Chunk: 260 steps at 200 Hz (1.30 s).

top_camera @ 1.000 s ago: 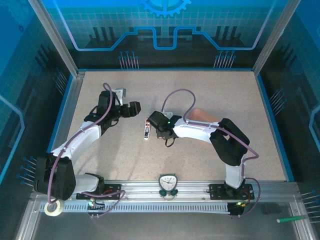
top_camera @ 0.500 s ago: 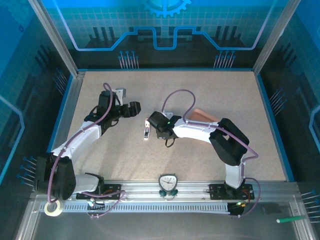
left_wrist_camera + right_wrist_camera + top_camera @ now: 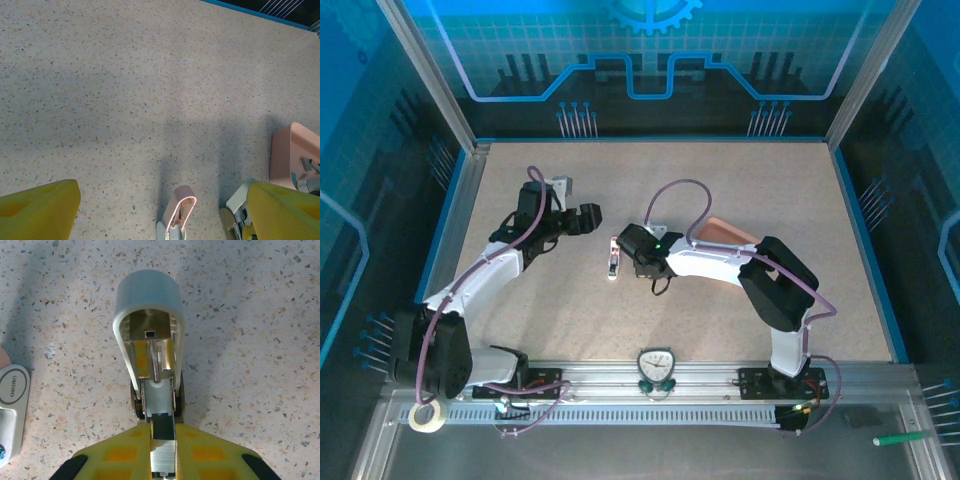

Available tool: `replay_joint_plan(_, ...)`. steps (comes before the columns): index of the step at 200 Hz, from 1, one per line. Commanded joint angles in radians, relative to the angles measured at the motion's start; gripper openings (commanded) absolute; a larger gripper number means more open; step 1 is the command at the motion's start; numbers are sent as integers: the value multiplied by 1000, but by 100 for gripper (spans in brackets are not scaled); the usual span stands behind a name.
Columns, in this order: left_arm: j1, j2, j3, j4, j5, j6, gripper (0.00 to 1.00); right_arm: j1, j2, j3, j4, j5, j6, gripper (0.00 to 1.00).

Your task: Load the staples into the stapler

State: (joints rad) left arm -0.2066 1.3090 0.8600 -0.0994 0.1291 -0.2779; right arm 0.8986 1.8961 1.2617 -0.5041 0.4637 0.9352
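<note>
The stapler [image 3: 147,287] lies mid-table with its lid swung open, and the staples [image 3: 163,455] are pinched in the closed right jaws at its rear channel. The left jaws stand wide, near its far-left side but apart from it, over bare table [image 3: 125,75]. A pink tray [image 3: 292,150] sits to the right, partly under the right arm [image 3: 720,262]; the table edges are well off.

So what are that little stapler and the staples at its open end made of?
The stapler has a shell that looks like smooth, matte, pale plastic, judging by its rounded moulded edges. Inside sits a glossy metal channel with a thin coiled spring, likely steel. The staples look like bright, finely lined metal, probably steel too.
</note>
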Motion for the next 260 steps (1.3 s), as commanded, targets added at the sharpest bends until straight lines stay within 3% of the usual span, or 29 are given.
replay_joint_plan(1, -5, 9, -18, 13, 21, 15, 87, 14, 0, -13, -13, 18, 25, 16)
replay_joint_plan(130, -10, 10, -18, 15, 24, 14, 87, 34, -83, -59, 77, 90, -21, 16)
replay_joint_plan(260, -13, 12, -17, 15, 24, 14, 87, 23, -29, -58, 64, 70, -19, 16)
